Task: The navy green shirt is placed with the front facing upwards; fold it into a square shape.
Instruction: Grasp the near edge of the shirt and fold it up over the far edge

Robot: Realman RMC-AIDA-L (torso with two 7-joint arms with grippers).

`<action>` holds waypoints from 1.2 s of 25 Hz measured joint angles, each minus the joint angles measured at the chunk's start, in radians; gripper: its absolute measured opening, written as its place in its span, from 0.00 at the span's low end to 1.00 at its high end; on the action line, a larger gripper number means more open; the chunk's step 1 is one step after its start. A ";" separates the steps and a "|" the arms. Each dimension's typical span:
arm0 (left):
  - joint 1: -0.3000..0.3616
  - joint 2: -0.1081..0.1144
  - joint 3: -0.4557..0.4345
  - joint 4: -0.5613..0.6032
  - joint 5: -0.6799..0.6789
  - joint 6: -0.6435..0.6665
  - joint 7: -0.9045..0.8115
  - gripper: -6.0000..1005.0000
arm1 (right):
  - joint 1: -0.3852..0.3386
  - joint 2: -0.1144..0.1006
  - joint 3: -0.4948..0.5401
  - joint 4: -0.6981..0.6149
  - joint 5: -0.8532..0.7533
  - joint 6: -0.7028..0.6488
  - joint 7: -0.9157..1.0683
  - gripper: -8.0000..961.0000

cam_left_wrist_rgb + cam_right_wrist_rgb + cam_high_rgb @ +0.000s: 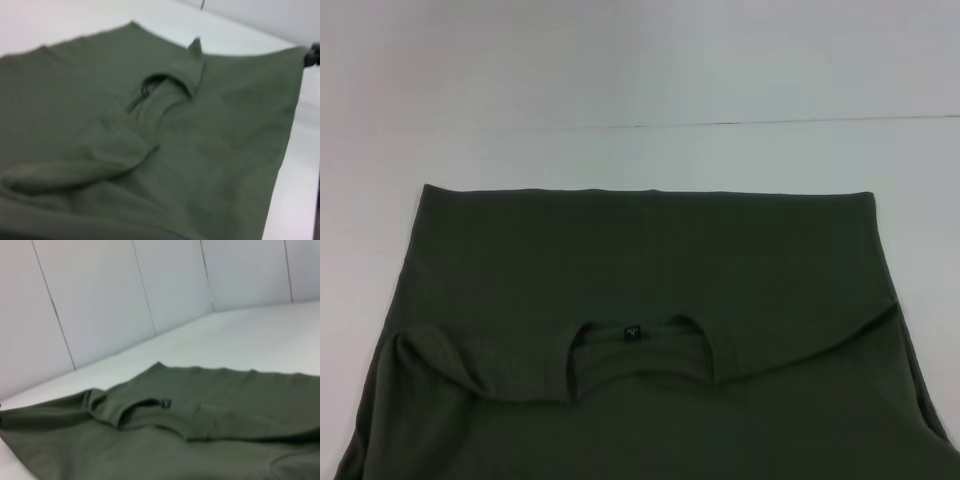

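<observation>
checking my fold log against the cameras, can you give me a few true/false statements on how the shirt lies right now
1. The dark olive-green cotton shirt lies on a white table. True.
2. The shirt is spread out flat with no fold in it. False: its collar end is folded over onto the body, with the round neck opening lying mid-cloth.
3. A small dark label shows inside the neck opening. True.
4. Cream lettering is visible on the chest. False: no lettering shows in any view.
5. The far edge of the shirt runs straight across the table. True.
6. A claw is pinching the collar in the head view. False: no claw appears there.
</observation>
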 joint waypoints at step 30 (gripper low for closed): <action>-0.123 0.011 -0.265 -0.136 -0.315 -0.122 -0.377 0.05 | 0.324 -0.096 0.149 -0.078 0.004 0.032 0.729 0.05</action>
